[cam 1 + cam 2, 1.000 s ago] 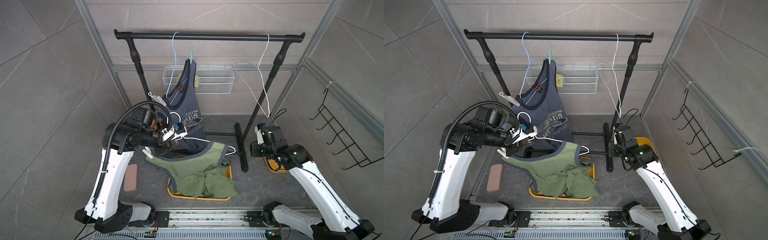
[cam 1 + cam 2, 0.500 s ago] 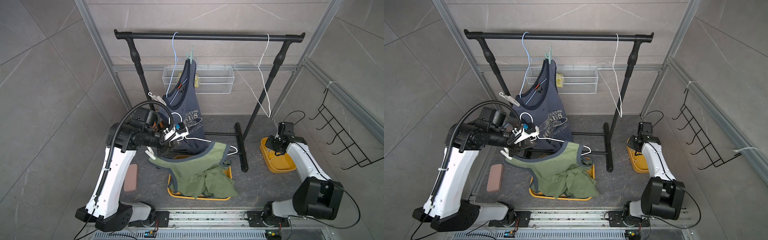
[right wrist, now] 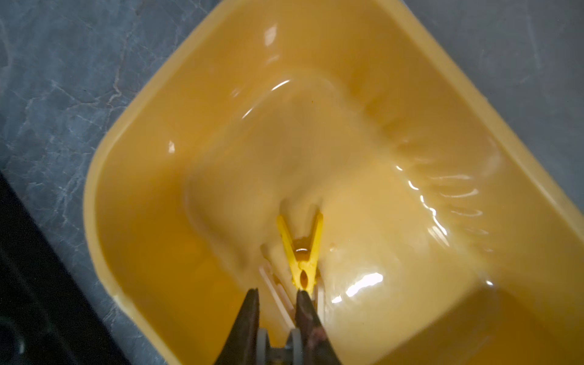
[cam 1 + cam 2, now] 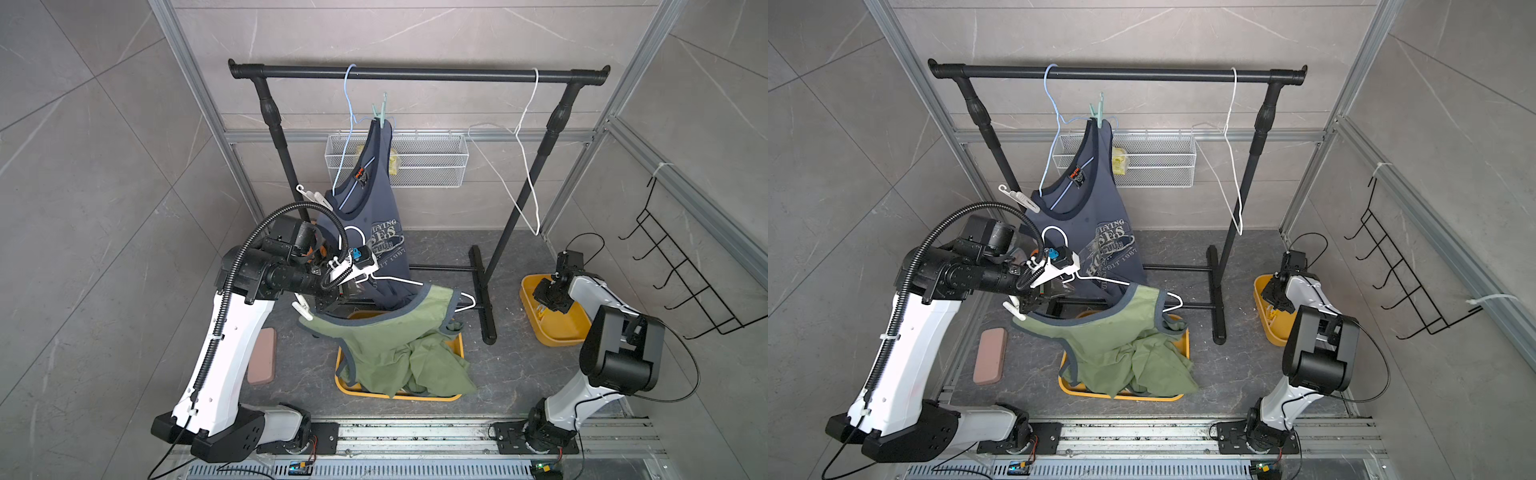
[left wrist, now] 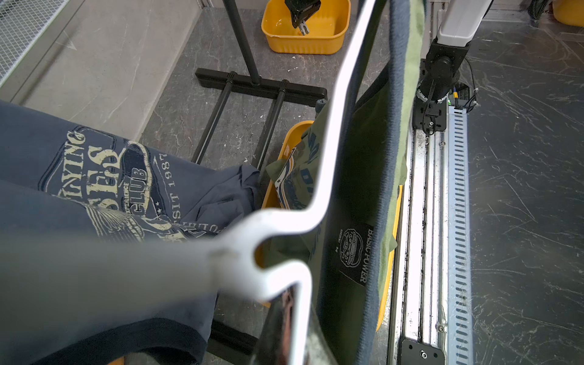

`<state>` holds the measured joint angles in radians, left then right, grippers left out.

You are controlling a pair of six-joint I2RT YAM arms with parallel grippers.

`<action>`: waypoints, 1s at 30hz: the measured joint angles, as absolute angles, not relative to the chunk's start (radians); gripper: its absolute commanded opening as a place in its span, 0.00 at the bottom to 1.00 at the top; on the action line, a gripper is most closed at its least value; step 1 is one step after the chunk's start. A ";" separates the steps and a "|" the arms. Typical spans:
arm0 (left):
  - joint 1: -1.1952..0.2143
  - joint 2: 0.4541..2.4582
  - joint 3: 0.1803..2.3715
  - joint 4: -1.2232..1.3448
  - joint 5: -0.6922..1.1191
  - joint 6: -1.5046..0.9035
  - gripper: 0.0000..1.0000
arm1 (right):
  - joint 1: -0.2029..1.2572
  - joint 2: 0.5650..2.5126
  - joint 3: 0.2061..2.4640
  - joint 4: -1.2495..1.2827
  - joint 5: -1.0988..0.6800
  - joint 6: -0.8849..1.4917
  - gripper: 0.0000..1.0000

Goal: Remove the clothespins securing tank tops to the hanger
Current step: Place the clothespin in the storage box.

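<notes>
Rack post (image 4: 509, 230) between bin (image 4: 557, 340) and tops (image 4: 376, 195)

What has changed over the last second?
The right gripper swung from beside the rack foot to the small bin and dipped in. Its jaws stand apart, a yellow clothespin lying just past them. The left gripper stayed shut on the hanger with the green top. The navy top still hangs.
</notes>
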<state>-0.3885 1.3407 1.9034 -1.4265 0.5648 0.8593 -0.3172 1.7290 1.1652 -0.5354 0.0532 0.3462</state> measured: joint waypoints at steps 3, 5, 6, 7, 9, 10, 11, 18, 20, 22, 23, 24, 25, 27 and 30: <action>-0.390 1.341 1.903 -1.426 0.574 0.859 0.00 | -0.326 1.747 1.165 -0.533 0.054 0.350 0.34; -0.393 1.341 1.903 -1.424 0.579 0.859 0.00 | -0.329 1.747 1.166 -0.532 0.053 0.352 0.36; -0.393 1.341 1.903 -1.423 0.579 0.859 0.00 | -0.330 1.747 1.167 -0.532 0.053 0.352 0.37; -0.394 1.341 1.903 -1.422 0.579 0.859 0.00 | -0.330 1.747 1.168 -0.531 0.053 0.353 0.40; -0.395 1.341 1.903 -1.418 0.579 0.858 0.00 | -0.330 1.747 1.174 -0.532 0.052 0.356 0.48; -0.397 1.341 1.903 -1.415 0.579 0.858 0.00 | -0.330 1.747 1.179 -0.533 0.050 0.356 0.50; -0.398 1.341 1.903 -1.413 0.579 0.857 0.00 | -0.330 1.747 1.185 -0.533 0.047 0.360 0.50; -0.405 1.341 1.893 -1.410 0.579 0.856 0.00 | -0.332 1.732 1.201 -0.537 0.029 0.367 0.54; -0.406 1.341 1.891 -1.409 0.579 0.857 0.00 | -0.332 1.693 1.196 -0.542 0.017 0.371 0.53; -0.406 1.341 1.891 -1.409 0.579 0.856 0.00 | -0.332 1.621 1.172 -0.543 -0.003 0.375 0.50; -0.408 1.342 1.891 -1.409 0.579 0.857 0.00 | -0.332 1.566 1.149 -0.541 -0.020 0.379 0.50; -0.409 1.343 1.891 -1.409 0.579 0.857 0.00 | -0.332 1.519 1.129 -0.544 -0.035 0.382 0.50; -0.411 1.344 1.891 -1.409 0.579 0.857 0.00 | -0.331 1.454 1.102 -0.549 -0.054 0.385 0.49; -0.413 1.348 1.891 -1.409 0.579 0.857 0.00 | -0.327 1.335 1.053 -0.561 -0.101 0.390 0.48; -0.419 1.357 1.894 -1.411 0.579 0.857 0.00 | -0.315 1.132 0.986 -0.603 -0.218 0.394 0.47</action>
